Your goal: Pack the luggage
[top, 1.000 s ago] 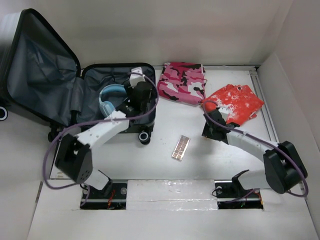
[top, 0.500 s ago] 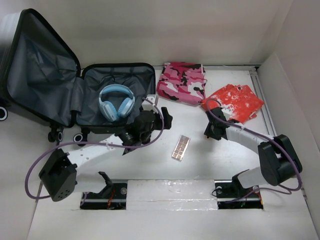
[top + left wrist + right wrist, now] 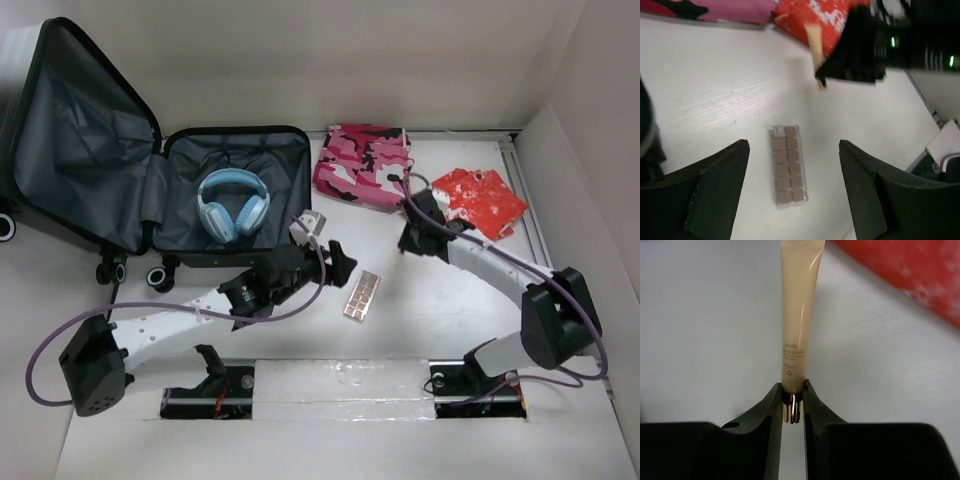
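Now the suitcase (image 3: 180,170) lies open at the far left of the desk (image 3: 420,310), with its lid tipped up to the left. Blue headphones (image 3: 214,216) sit inside it on the grey lining.

It looks like the job is part way done, and both arms are busy getting more things to pack.

The left gripper (image 3: 338,262) is wide open with nothing in it. It hangs high above a small pack of brown squares (image 3: 788,165) that lies flat near the middle of the desk. Next, I think it needs to go down with one finger on each side of the pack, then squeeze. The pack is thin and flat, so it could be hard to pick up.

The right gripper (image 3: 792,390) is closed tight on the cap end of a pale tube (image 3: 799,310). It is near the red cloth (image 3: 488,198), with the pink cloth (image 3: 362,165) just to the left and farther back. The tube must go a long way left to the suitcase, past the left arm, so the two arms should not bump.
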`<state>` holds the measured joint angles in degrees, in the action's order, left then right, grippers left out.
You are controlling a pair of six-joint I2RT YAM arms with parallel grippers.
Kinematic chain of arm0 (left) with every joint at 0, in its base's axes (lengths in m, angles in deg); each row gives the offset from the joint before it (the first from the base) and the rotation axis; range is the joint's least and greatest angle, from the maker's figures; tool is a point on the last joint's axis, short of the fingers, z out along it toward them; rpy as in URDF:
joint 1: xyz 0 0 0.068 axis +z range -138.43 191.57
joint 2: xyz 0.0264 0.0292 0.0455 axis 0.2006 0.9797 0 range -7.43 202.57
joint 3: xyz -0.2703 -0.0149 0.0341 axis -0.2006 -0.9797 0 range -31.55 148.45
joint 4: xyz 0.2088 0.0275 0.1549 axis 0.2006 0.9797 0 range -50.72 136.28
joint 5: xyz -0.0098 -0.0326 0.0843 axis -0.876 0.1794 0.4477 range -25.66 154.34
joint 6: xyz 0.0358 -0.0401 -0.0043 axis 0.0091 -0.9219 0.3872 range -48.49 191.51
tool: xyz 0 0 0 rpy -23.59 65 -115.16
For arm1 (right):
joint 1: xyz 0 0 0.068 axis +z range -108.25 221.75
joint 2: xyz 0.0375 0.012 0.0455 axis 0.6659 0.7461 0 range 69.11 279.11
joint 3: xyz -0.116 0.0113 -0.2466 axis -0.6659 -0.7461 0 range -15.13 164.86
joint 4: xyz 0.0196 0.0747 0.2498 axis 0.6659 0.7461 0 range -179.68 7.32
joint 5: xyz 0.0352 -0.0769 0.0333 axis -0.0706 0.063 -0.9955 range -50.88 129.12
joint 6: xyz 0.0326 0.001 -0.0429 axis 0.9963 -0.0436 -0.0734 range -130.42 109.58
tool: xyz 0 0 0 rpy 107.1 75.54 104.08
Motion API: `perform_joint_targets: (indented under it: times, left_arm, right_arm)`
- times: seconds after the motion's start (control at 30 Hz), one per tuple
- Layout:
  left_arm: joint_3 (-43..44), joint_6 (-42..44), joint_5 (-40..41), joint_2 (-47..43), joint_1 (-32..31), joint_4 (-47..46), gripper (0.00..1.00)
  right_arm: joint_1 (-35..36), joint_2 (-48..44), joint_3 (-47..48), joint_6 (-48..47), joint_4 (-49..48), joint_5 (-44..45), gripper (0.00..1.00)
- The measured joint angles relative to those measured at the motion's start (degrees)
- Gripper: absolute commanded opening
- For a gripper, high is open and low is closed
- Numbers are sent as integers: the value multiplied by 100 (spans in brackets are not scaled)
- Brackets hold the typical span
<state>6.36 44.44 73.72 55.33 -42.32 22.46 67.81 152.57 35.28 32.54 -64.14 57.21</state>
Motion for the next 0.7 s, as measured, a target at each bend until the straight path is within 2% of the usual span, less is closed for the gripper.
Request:
perform_joint_targets:
  times: [0.1,0.17,0.3,0.33,0.37,0.43,0.47,0.5,0.57,0.7]
  left_arm:
    - [-146,22,310,-269,-682,118,68]
    - [-326,-44,511,-640,-1016,175,68]
    - [-667,-219,828,-1561,-1086,234,68]
    - [-726,-262,896,-1781,-1086,258,68]
    - [-765,-310,951,-1963,-1086,293,68]
    - [-807,-374,1043,-2173,-1086,343,68]
    - [-820,-407,1075,-2223,-1086,365,68]
    - [-833,-437,1102,-2251,-1086,404,68]
    - [-844,-479,1145,-2225,-1086,481,68]
    - [-844,-496,1132,-1825,-1086,535,71]
  right_arm:
    - [173,-70,887,-369,-4,-258,13]
    - [291,247,1899,-680,-44,-529,13]
    - [549,1394,4046,-1246,-385,-1436,10]
    - [616,1668,4441,-1344,-433,-1661,12]
    - [693,2004,4900,-1423,-433,-1908,18]
    - [870,2667,5698,-1539,-461,-2354,38]
    - [946,2979,6076,-1585,-409,-2549,54]
    - [1029,3270,6400,-1622,-372,-2712,61]
    - [1152,3733,6887,-1687,-284,-2962,71]
    - [1185,3995,7047,-1731,-37,-3316,72]
